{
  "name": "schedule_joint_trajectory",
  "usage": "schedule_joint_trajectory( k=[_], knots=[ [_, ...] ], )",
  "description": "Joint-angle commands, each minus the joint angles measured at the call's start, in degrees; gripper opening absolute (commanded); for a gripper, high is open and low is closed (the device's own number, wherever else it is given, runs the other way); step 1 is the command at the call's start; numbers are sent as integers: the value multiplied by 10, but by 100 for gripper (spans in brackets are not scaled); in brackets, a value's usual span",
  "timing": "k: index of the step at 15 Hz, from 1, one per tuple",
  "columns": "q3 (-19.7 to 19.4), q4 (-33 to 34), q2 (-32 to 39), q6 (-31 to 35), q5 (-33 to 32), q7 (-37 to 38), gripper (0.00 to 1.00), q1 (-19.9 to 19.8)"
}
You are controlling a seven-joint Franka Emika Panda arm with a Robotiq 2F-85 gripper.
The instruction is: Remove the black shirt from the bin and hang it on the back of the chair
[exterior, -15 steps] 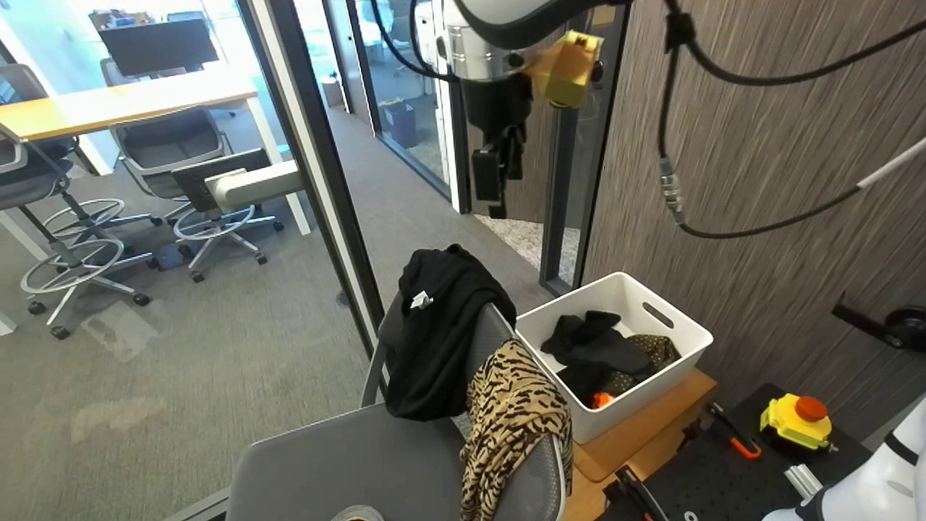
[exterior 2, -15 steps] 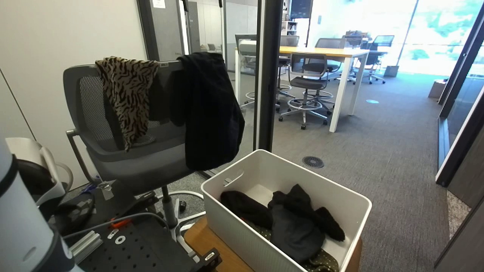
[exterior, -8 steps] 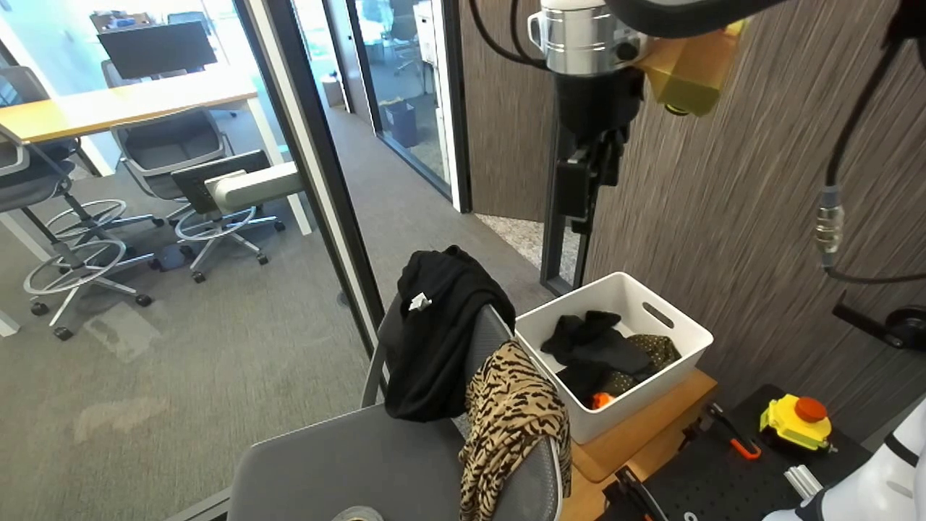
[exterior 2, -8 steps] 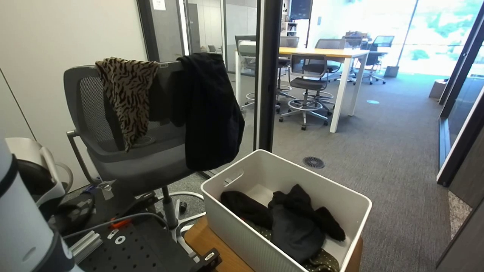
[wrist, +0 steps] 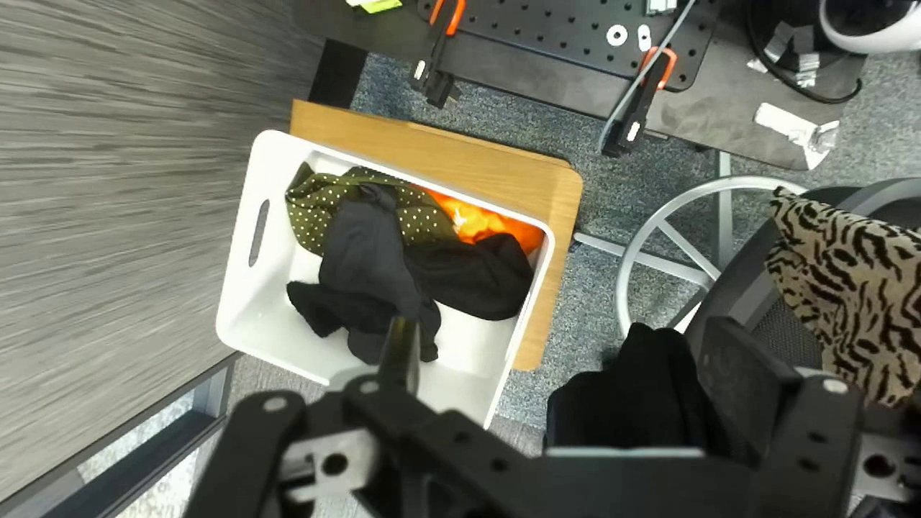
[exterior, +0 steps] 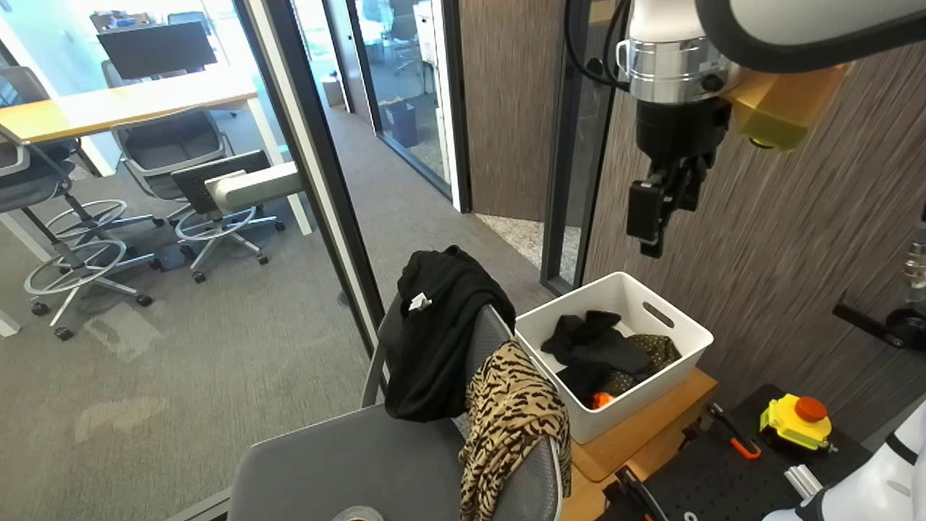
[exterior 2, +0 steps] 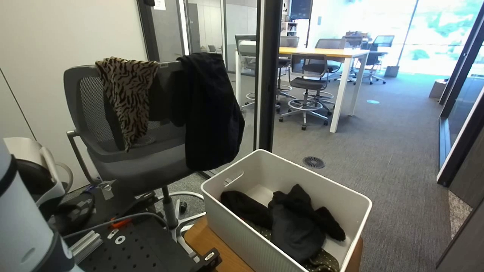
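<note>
The white bin (exterior: 644, 394) holds a crumpled dark grey and black garment (exterior: 608, 354); it also shows in an exterior view (exterior 2: 297, 230) and in the wrist view (wrist: 367, 244). Another black piece (wrist: 478, 277) lies beside it. A black garment (exterior: 448, 340) hangs over the grey chair's back (exterior 2: 90, 102). Which black garment is the shirt, I cannot tell. My gripper (exterior: 664, 221) is high above the bin, pointing down. In the wrist view the gripper (wrist: 572, 352) has its fingers wide apart with nothing held. One fingertip overlaps the bin's clothes there.
A tiger-striped cloth (exterior: 514, 427) hangs beside the black garment on the chair. Dotted green cloth (wrist: 309, 208) and orange cloth (wrist: 486, 219) lie in the bin. The bin stands on a wooden stand (exterior: 615, 449) by a wood-grain wall (exterior: 759, 253). A black pegboard table (exterior 2: 132, 245) is near.
My gripper has moved from above the chair side to above the bin, rightward and slightly lower in an exterior view. The clothes, bin and chair have not moved.
</note>
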Motion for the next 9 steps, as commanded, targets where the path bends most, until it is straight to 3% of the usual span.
schedule_joint_trajectory(
  k=[1,9],
  knots=[
    [-23,-58,-69,38,26,3,100,-11],
    [-43,-113,-122,78,40,-8,100,-23]
  ],
)
